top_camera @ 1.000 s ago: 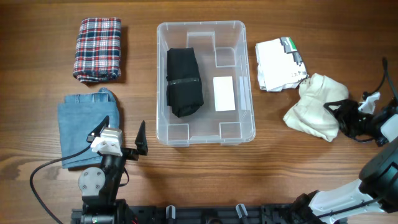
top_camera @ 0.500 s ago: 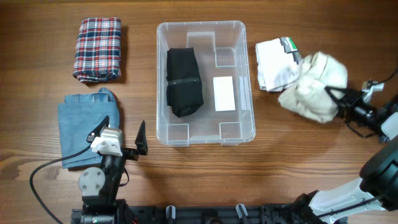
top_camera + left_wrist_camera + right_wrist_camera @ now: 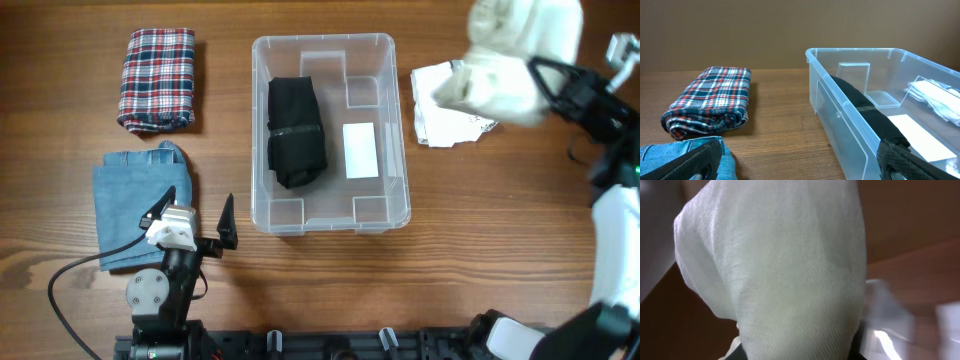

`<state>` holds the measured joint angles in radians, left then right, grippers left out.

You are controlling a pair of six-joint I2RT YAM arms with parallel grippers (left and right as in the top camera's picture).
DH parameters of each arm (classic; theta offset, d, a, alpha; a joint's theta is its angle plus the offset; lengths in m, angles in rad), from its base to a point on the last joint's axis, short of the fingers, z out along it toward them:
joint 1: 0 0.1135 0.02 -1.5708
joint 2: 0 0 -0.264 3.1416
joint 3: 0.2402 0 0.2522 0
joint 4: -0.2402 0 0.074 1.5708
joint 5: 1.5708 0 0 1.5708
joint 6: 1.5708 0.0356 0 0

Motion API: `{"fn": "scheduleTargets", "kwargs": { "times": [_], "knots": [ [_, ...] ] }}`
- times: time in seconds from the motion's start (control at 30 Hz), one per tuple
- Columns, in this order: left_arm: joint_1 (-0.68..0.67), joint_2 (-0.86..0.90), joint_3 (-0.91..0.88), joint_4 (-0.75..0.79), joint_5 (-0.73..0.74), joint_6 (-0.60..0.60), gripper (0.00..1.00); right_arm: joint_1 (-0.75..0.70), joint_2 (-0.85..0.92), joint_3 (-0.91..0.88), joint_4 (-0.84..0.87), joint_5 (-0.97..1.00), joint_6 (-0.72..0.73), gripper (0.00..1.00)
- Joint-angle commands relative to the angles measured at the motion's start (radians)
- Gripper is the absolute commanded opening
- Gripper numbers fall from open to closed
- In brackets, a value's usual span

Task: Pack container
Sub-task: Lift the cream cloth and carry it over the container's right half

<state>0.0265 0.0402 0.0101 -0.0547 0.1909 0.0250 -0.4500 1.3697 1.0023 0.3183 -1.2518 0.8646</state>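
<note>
One of five packed: black roll (image 3: 296,132) in container (image 3: 322,40). Gripping cream cloth (image 3: 515,55) aloft with right hand (image 3: 548,80); left hand (image 3: 200,197) wide open. Left on table (image 3: 480,250): plaid cloth (image 3: 157,78), jeans (image 3: 140,205), printed white piece (image 3: 440,115).

Table (image 3: 500,260) was wood-grain, mid-brown w/ darker streaks. Behind its far edge stood a plain tan-brown wall (image 3: 790,30), flat & matte. Light even, soft.

one container (image 3: 322,40). five pieces of clothing: one black roll (image 3: 295,130) inside the container, one plaid cloth (image 3: 157,78) and one blue jeans (image 3: 135,205) left of it, one white printed garment (image 3: 440,115) and one cream cloth (image 3: 515,55) right of it.
</note>
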Motion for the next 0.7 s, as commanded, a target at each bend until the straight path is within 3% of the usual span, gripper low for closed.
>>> {"fn": "scheduleTargets", "kwargs": {
  "times": [0.0,0.2,0.53,0.67],
  "knots": [
    [0.006,-0.001,-0.005,-0.005,-0.006,0.013,1.00,0.158,-0.025,0.022,0.060,0.087,0.213,0.24],
    [0.006,-0.001,-0.005,-0.005,-0.006,0.013,1.00,0.391,-0.014,0.022,-0.102,0.348,0.085,0.23],
    [0.006,-0.001,-0.005,-0.005,-0.006,0.013,1.00,0.584,-0.014,0.022,-0.485,0.874,-0.189,0.22],
    [0.006,-0.001,-0.005,-0.005,-0.006,0.013,1.00,0.665,-0.012,0.022,-0.510,0.967,-0.263,0.22]
  ]
}}
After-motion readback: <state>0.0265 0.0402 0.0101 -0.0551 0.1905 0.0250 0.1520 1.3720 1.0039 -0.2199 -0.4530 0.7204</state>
